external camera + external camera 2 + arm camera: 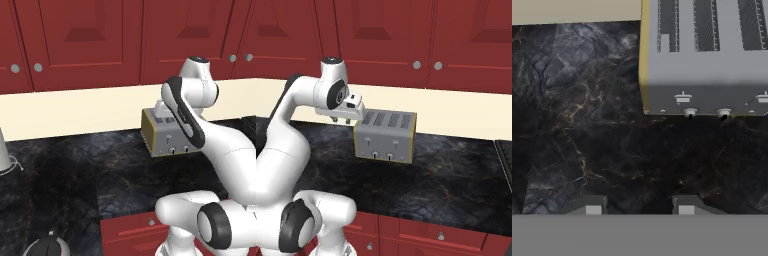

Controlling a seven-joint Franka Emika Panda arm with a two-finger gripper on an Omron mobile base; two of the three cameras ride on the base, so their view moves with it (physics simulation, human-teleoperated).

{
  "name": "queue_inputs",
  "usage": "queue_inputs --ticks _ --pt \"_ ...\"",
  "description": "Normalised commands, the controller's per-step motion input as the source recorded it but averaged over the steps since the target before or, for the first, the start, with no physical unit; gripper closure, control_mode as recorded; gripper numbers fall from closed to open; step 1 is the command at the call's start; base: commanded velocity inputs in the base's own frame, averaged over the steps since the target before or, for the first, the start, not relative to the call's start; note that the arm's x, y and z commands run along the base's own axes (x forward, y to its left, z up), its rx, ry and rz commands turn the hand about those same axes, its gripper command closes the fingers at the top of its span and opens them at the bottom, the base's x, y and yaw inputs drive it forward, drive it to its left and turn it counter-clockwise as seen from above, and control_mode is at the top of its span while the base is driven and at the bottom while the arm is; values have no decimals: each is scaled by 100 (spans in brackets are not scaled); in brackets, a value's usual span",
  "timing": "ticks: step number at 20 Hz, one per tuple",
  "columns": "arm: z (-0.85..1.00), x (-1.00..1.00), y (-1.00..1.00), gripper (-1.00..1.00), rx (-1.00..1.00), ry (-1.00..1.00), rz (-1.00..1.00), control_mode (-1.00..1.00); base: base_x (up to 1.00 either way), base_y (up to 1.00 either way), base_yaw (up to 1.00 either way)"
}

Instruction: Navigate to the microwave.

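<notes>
Spread apart and holding nothing, the gripper [639, 206] hangs over the dark marble counter [587, 145], pointing down just left of a silver four-slot toaster [387, 135] with tan sides. Red cabinets [386, 40] line the wall above. Where the microwave stands cannot be told.

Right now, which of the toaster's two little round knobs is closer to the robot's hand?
The left knob on the toaster front. It sits on the side where the hand hovers; the other knob is farther right.
</notes>
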Motion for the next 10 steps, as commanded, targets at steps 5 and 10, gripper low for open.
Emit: queue_inputs --ticks 5,10 --pt "0 -49 0 -100 0 -1 -1 -100 0 0 0" --pt "0 -100 0 -100 0 -3 -3 -100 0 0 0"
